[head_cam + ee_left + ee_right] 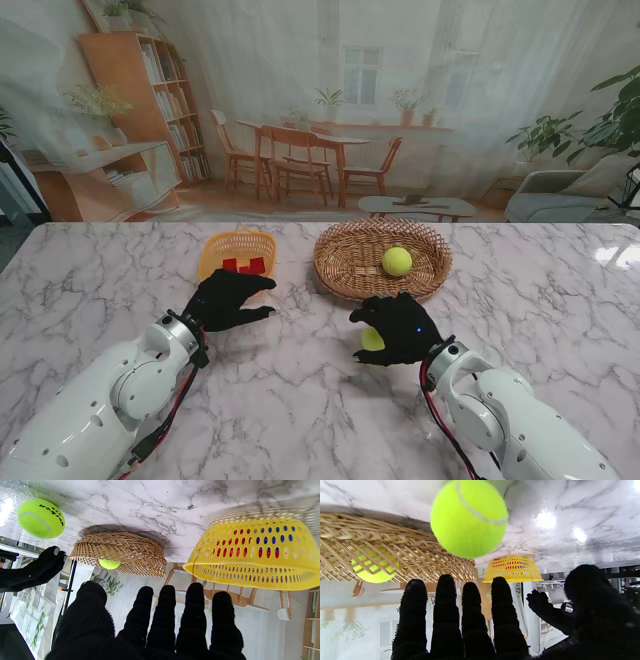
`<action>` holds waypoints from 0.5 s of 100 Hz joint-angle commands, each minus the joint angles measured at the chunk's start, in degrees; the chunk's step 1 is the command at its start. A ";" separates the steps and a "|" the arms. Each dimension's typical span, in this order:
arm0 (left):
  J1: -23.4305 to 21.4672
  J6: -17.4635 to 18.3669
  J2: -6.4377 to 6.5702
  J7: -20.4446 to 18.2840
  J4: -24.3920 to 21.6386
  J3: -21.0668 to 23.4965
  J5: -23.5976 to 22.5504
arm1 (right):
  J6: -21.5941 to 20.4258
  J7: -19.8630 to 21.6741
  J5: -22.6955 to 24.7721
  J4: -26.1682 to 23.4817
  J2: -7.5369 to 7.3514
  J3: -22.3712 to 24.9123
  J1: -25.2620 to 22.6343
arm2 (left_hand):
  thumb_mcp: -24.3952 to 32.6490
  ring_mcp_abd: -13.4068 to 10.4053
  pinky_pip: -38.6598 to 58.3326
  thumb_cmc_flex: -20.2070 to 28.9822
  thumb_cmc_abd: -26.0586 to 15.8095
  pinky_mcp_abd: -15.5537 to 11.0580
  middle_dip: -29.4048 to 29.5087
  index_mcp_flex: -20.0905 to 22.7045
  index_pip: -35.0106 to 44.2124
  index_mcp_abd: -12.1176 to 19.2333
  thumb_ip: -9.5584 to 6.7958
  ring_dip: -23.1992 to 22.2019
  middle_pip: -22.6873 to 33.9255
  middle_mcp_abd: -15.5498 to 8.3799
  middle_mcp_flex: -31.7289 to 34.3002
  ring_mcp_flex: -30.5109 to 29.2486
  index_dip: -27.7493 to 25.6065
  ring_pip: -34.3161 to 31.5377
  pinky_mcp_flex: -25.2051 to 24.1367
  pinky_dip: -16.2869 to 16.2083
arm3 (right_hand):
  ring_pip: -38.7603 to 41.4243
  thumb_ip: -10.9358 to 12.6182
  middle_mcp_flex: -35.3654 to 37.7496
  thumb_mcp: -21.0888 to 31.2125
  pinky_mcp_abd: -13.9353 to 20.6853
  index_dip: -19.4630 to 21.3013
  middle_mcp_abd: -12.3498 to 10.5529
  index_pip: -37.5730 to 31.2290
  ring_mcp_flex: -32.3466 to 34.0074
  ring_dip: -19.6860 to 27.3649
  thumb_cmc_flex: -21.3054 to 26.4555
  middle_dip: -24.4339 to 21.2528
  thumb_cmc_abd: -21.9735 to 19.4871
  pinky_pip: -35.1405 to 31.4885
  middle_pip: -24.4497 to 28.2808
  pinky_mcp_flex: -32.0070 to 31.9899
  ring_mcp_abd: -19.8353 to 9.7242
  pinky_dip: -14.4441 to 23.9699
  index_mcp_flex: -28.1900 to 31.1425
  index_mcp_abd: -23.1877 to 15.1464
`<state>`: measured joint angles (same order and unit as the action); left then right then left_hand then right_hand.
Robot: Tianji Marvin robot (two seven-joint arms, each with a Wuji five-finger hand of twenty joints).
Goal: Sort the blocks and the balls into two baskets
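A yellow-green tennis ball (pixel 372 339) (pixel 469 517) lies on the marble table just beneath my right hand (pixel 395 328). That hand is open, its fingers (pixel 446 610) stretched out and off the ball. A second ball (pixel 397 261) (pixel 373 572) rests in the wicker basket (pixel 345 270) (pixel 120 552) straight ahead of it. My left hand (pixel 228 300) is open too, fingers (pixel 167 610) spread, at the near rim of the yellow plastic basket (pixel 215 250) (pixel 255 565). Red blocks (pixel 245 265) lie in that basket; blue shows through its holes in the left wrist view.
The two baskets stand side by side at the far edge of the table (pixel 560 300), yellow on the left, wicker on the right. A printed room backdrop (pixel 330 100) closes the far edge. White marble stretches out on both sides of the arms.
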<state>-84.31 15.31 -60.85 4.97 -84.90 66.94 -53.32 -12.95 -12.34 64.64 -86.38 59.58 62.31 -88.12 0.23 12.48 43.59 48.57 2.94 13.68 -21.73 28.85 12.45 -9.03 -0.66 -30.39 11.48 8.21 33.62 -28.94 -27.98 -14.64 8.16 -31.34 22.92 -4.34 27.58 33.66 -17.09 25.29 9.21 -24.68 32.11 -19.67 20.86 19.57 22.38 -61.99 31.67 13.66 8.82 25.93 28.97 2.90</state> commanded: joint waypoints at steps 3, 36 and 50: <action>0.11 -0.10 0.05 -1.11 0.04 -0.17 0.01 | 1.04 0.41 -0.23 1.73 0.12 -0.47 0.21 | -1.52 -0.19 -0.43 -0.24 -2.50 1.44 -0.23 0.04 -0.54 0.29 0.37 0.01 0.25 -0.38 1.14 -0.23 0.09 0.06 -0.77 -1.00 | -2.99 0.99 0.30 -1.29 -1.70 1.36 0.07 0.79 -0.25 -0.08 -1.91 0.51 -2.15 0.35 -1.22 -0.42 1.02 -0.04 0.88 -1.14; 0.18 0.04 0.13 -1.58 -0.06 -0.21 -0.07 | 3.74 0.52 -1.68 5.21 0.28 -3.14 2.39 | -1.53 -0.28 -0.51 -0.25 -2.47 1.52 -0.17 0.51 -0.38 0.49 0.39 0.06 0.09 -0.32 1.28 -0.31 0.02 0.10 -0.77 -0.99 | -3.03 0.99 -0.38 -1.34 -1.46 1.58 0.29 0.90 -0.97 -0.09 -1.92 0.65 -2.18 0.29 -1.26 -0.63 1.01 0.02 0.66 -1.17; 0.17 0.03 0.15 -1.71 -0.09 -0.20 -0.05 | 4.36 0.53 -2.33 6.12 0.37 -3.98 3.05 | -1.50 -0.23 -0.56 -0.20 -2.45 1.46 -0.17 0.60 -0.37 0.42 0.38 0.10 0.06 -0.31 1.34 -0.27 0.01 0.16 -0.80 -0.98 | -2.83 0.99 -0.51 -1.31 -1.44 1.64 0.23 0.98 -0.99 -0.15 -1.81 0.71 -1.98 0.13 -1.13 -0.56 1.10 0.10 0.51 -1.03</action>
<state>-84.25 15.34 -60.74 4.20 -84.96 66.90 -53.37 -8.95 -11.99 62.39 -80.89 59.74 58.59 -85.24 0.23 12.48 43.59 48.57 2.94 13.69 -21.73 28.85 12.45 -9.03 -0.66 -30.39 11.48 8.21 33.63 -28.94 -27.98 -14.64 8.16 -31.34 22.92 -4.31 27.58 33.66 -17.09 25.91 9.21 -24.66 32.11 -19.67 20.86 19.62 22.37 -61.99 31.67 13.66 8.82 25.92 28.97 2.90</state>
